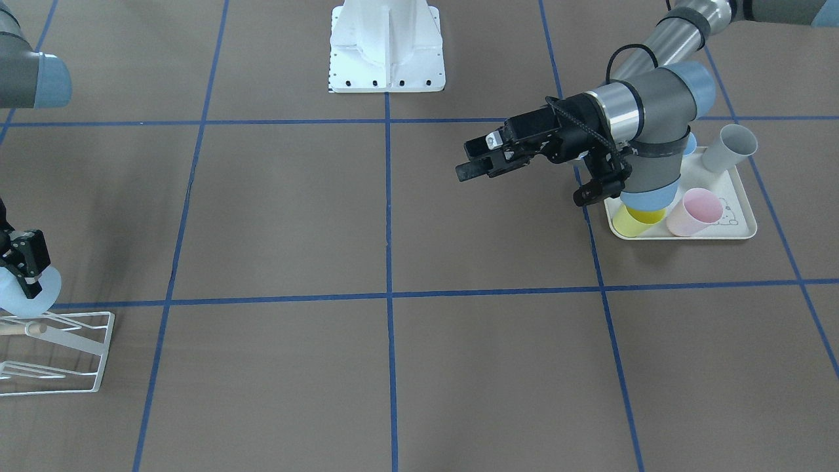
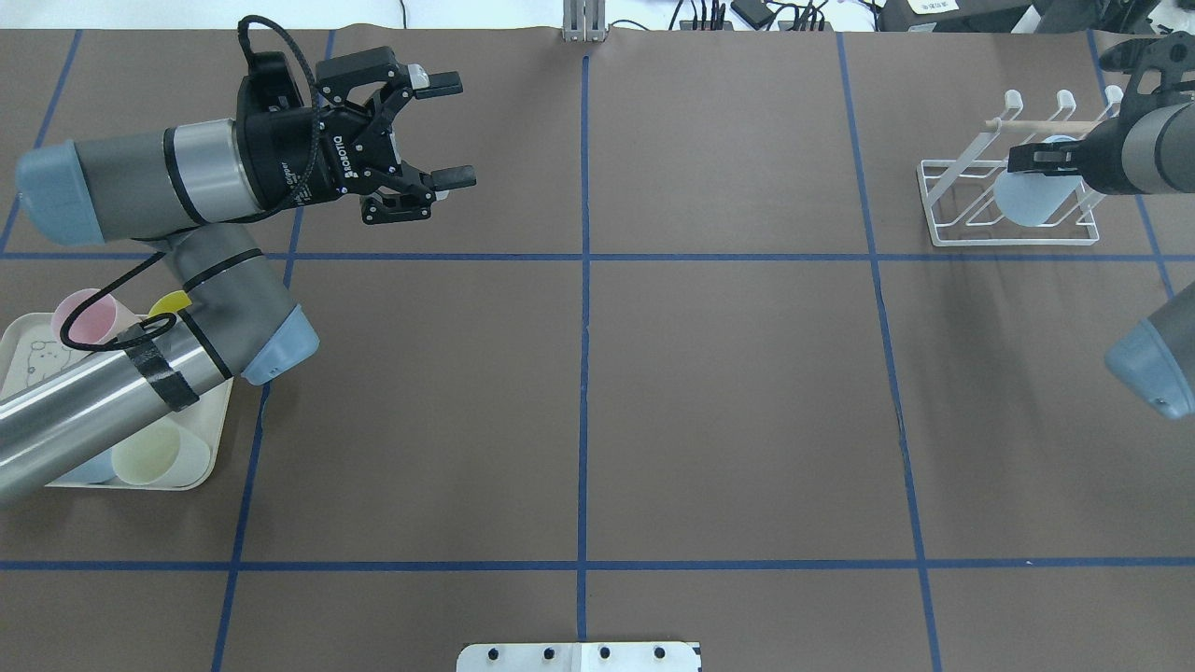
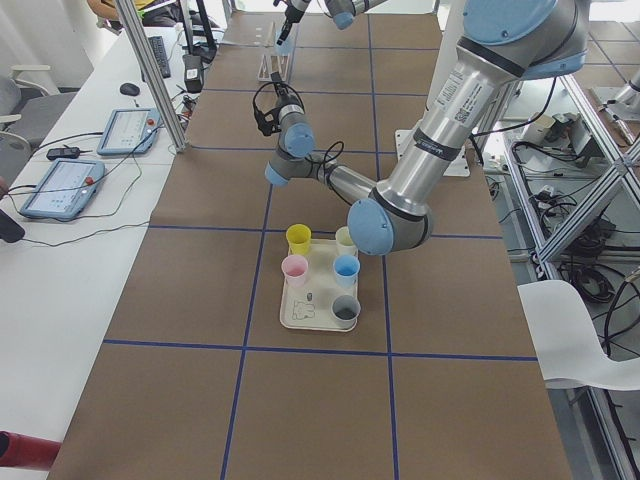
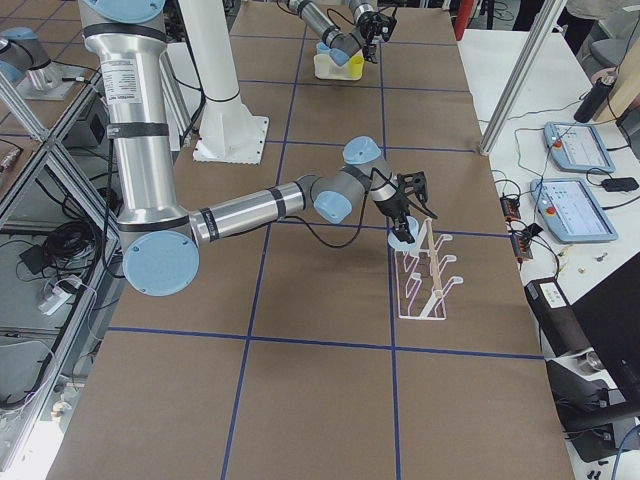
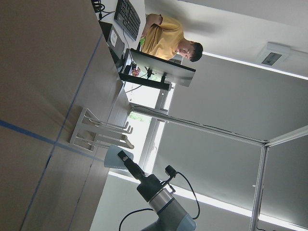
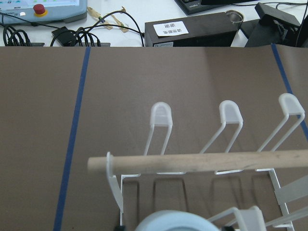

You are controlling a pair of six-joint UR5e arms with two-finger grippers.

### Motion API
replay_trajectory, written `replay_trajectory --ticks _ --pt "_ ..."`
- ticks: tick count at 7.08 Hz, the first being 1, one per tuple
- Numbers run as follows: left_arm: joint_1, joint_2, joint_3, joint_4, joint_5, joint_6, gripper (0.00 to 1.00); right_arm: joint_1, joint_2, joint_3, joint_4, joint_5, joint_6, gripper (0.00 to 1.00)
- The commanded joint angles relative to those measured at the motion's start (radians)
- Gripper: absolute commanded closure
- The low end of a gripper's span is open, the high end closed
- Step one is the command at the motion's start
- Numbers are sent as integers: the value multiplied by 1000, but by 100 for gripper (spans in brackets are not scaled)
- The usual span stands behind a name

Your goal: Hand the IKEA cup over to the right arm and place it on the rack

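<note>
We see the near arm's black two-finger left gripper (image 3: 263, 108) hovering over the brown paper-covered table (image 3: 450, 400), its jaws too small to judge. Well behind it, toward the camera by the arm's elbow, a cream rectangular tray (image 3: 303, 314) holds a yellow plastic cup (image 3: 298, 238), a pale green one (image 3: 345, 240), a pink one (image 3: 294, 268), a blue one (image 3: 346, 268) and a grey one (image 3: 345, 309). Far beyond the gripper stands the small white wire rack (image 3: 275, 66).

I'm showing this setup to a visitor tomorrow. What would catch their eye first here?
On the robot's right, the right gripper grips a pale blue cup just over the white wire rack. The left gripper hangs wide open and empty above the brown table. On the robot's left, a cream tray holds several pastel cups.
</note>
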Motion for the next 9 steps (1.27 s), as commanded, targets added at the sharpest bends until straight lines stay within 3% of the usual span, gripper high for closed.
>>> replay_trajectory --ticks 1,2,4,6,7,9 --pt "0 -2 1 2 2 0 1 -2 5 -24 5 2 1 8" --pt "0 -2 1 2 2 0 1 -2 12 -30 6 3 8 0" --pt "-5 5 3 5 -1 19 1 -2 14 -15 5 11 12 0" --pt "-41 89 -10 18 -14 187 1 -1 12 55 -3 82 78 0" --pt "-84 145 -49 90 -44 311 1 -1 8 95 -3 104 164 0" --pt "-243 355 -205 245 -234 605 2 -7 2 159 -21 139 231 0"
